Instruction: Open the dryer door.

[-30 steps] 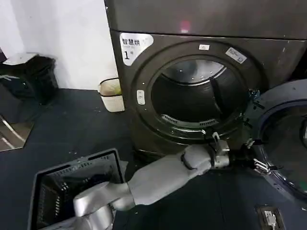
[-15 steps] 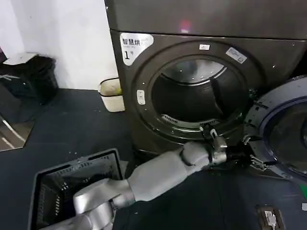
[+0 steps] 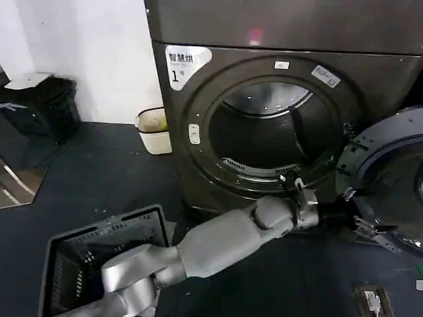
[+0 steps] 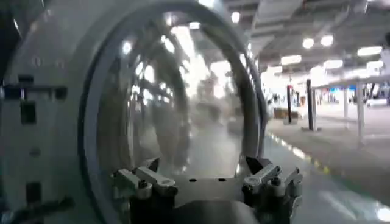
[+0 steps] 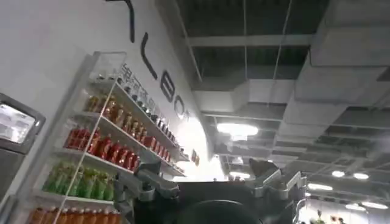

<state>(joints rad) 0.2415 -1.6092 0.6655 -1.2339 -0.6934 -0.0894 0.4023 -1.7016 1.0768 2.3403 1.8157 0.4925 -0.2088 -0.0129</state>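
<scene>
Your dryer door (image 3: pixel 390 181) hangs swung wide to the right of the dryer (image 3: pixel 277 112), drum mouth bare, and your left gripper (image 3: pixel 353 221) reaches across low at the door's inner rim with fingers (image 4: pixel 143 181) spread apart, while your right gripper (image 5: pixel 210 182), also spread, points toward a ceiling.

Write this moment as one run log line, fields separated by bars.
dryer door: swung open to right | dryer: drum exposed | left gripper: open, at door's inner rim | right gripper: open, pointing up

Dryer door (image 3: pixel 390 191) swung slightly back toward drum; left claw (image 3: pixel 362 223) shifted right.
</scene>
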